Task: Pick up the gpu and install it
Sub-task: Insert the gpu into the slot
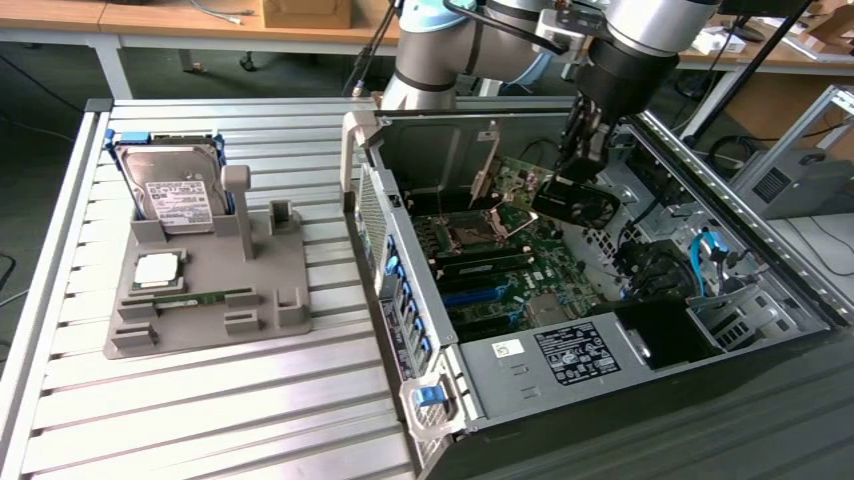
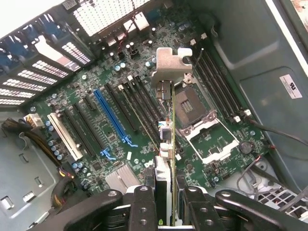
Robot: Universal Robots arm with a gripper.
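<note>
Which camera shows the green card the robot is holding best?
The exterior view: the gpu shows its green face and silver bracket there, held by the gripper inside the case. The wrist view catches it edge-on, a thin strip between the gripper's fingers with the bracket's tab at its far end.

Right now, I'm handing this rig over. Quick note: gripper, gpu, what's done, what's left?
Gripper: fingers shut on the gpu, which is held edge-on with its bracket end away from the wrist.
Where: inside the open PC case, above the motherboard, and it looks clear of the slots.
Done: gpu picked up and in the case.
Left: gpu not yet seated in a slot.
</note>
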